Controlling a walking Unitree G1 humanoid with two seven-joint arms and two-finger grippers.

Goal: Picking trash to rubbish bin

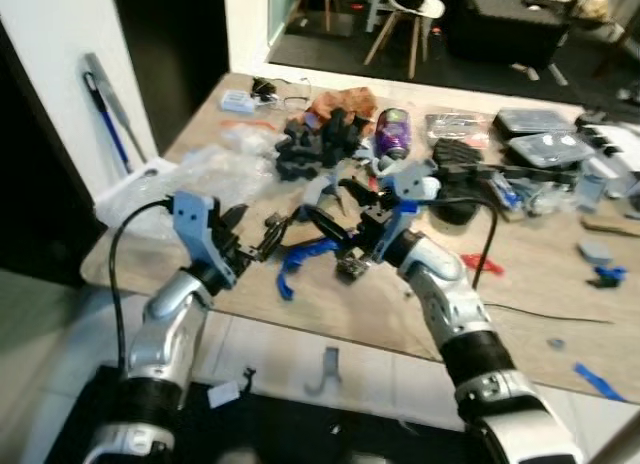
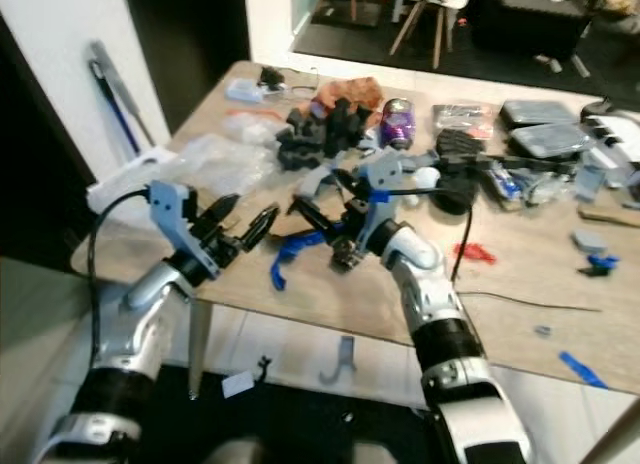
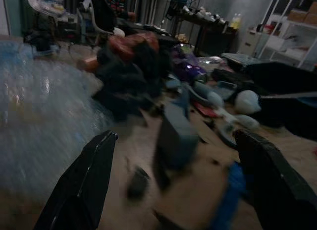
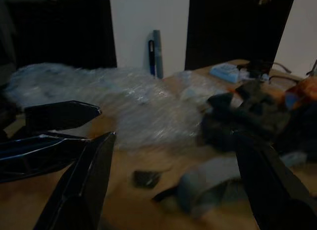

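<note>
- Early going: the left gripper (image 2: 238,227) and right gripper (image 1: 322,219) hover spread and empty over the tabletop's near edge.
- Trash (bubble wrap (image 1: 215,171), blue scraps (image 1: 300,256)) lies uncollected near that edge.

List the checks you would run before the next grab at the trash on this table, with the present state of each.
1. Left gripper jaws open: ok, spread wide in the left wrist view.
2. Right gripper jaws open: ok, spread wide in the right wrist view.
3. Both grippers empty: ok, nothing sits between either pair of jaws.
4. Target within reach: ok, the blue scrap lies on the table between the two grippers, near the front edge.
5. Grippers apart from each other: not ok, their tips nearly meet over the scrap.
6. Rubbish bin located: cannot tell, the pictures do not settle where it stands.
</note>
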